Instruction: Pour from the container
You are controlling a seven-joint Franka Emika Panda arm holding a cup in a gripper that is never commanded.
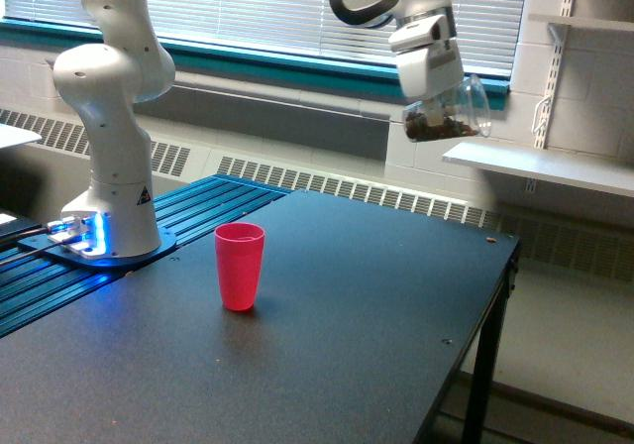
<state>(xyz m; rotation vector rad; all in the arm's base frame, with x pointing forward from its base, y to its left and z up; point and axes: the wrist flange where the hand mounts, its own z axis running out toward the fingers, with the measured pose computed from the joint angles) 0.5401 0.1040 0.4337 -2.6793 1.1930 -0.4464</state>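
Container (448, 109) aloft, tilted, dark granules inside; gripper (432, 79) pinches its body.
We judge it light, thin-walled, slick: grip mid-body, gently.

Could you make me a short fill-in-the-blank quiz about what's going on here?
1. The hand holds a clear container with ____ bits inside.
2. The cup standing on the table is ____ in colour.
3. The container hangs ____ above the table, off to the exterior view's right of the cup.

Missing words: brown; red; high
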